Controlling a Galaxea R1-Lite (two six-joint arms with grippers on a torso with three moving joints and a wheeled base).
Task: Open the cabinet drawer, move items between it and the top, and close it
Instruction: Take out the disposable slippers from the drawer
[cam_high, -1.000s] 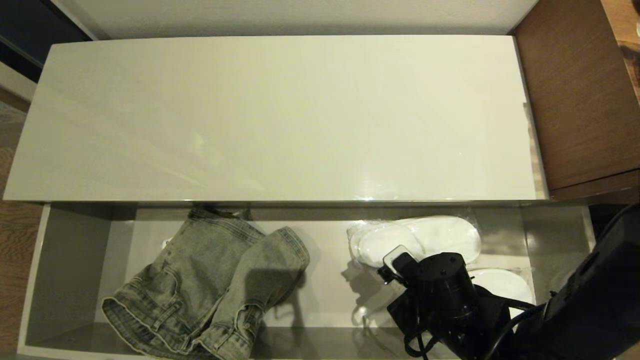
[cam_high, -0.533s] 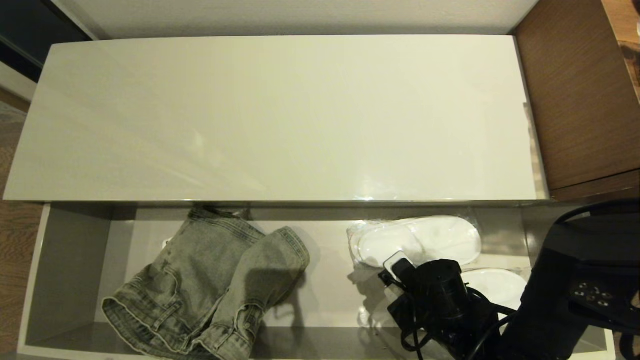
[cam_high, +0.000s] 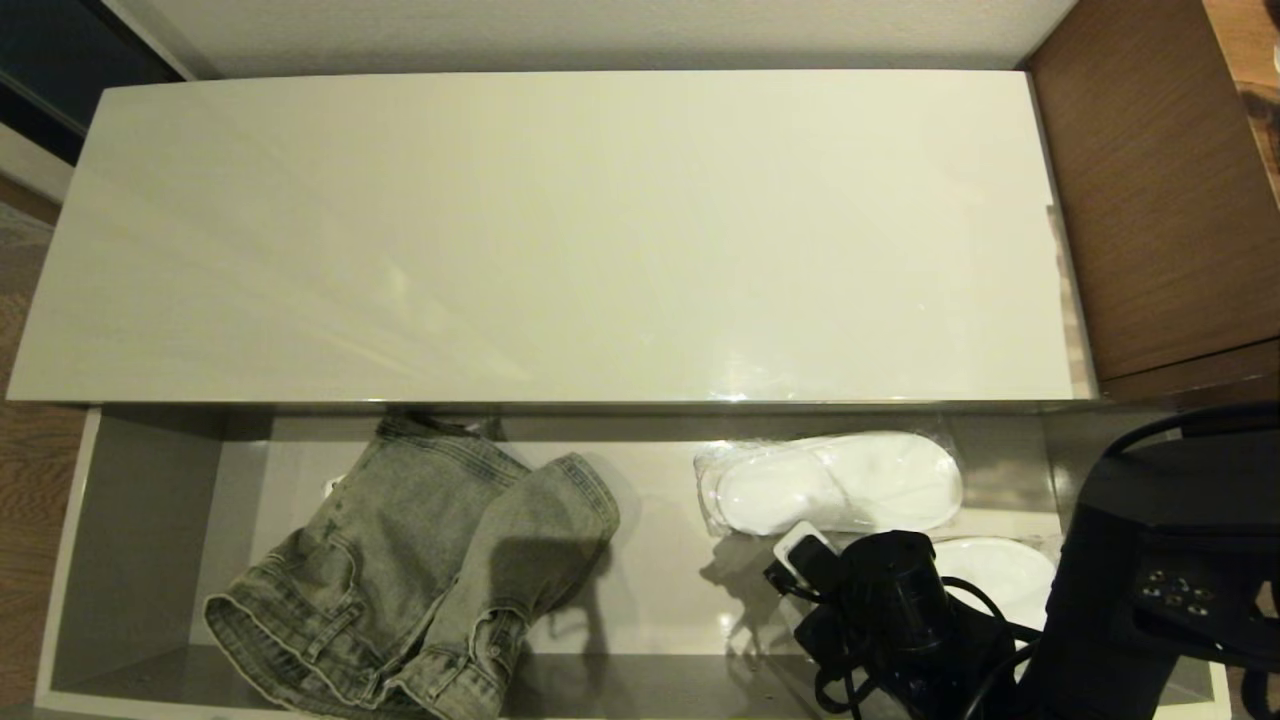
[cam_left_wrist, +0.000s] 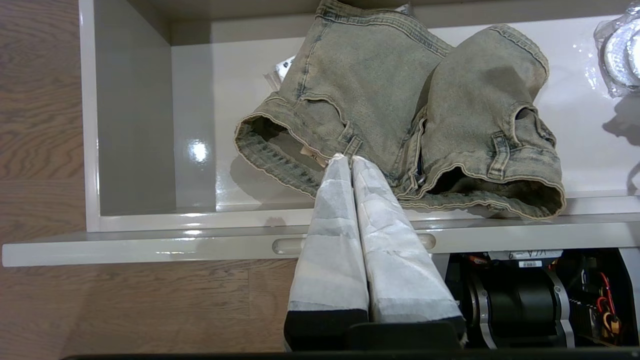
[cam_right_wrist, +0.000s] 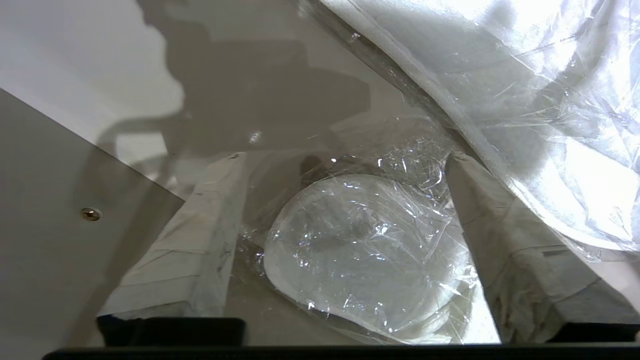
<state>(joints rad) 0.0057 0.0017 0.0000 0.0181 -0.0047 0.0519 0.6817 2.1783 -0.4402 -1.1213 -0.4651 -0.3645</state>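
The cabinet drawer (cam_high: 140, 520) stands pulled out below the bare glossy top (cam_high: 560, 240). A folded grey-green denim garment (cam_high: 420, 570) (cam_left_wrist: 400, 110) lies in its left half. Two white slippers in clear plastic lie in its right half, one at the back (cam_high: 840, 480) (cam_right_wrist: 525, 75) and one nearer (cam_high: 1000, 570) (cam_right_wrist: 360, 250). My right arm's wrist (cam_high: 890, 600) reaches down into the drawer. The right gripper (cam_right_wrist: 340, 160) is open, with a finger on each side of the nearer slipper's rounded end. My left gripper (cam_left_wrist: 348, 159) is shut and empty, parked before the drawer front.
A brown wooden desk (cam_high: 1150, 190) stands against the cabinet's right end. Wood floor (cam_high: 30, 480) shows to the left. The drawer's front rim (cam_left_wrist: 200, 240) lies between my left gripper and the garment, with my base (cam_left_wrist: 525, 300) below it.
My right wrist has drawn back from the far slipper toward the drawer's near side, over the nearer slipper. The right forearm has swung in at the right edge. Garment and slippers lie as before.
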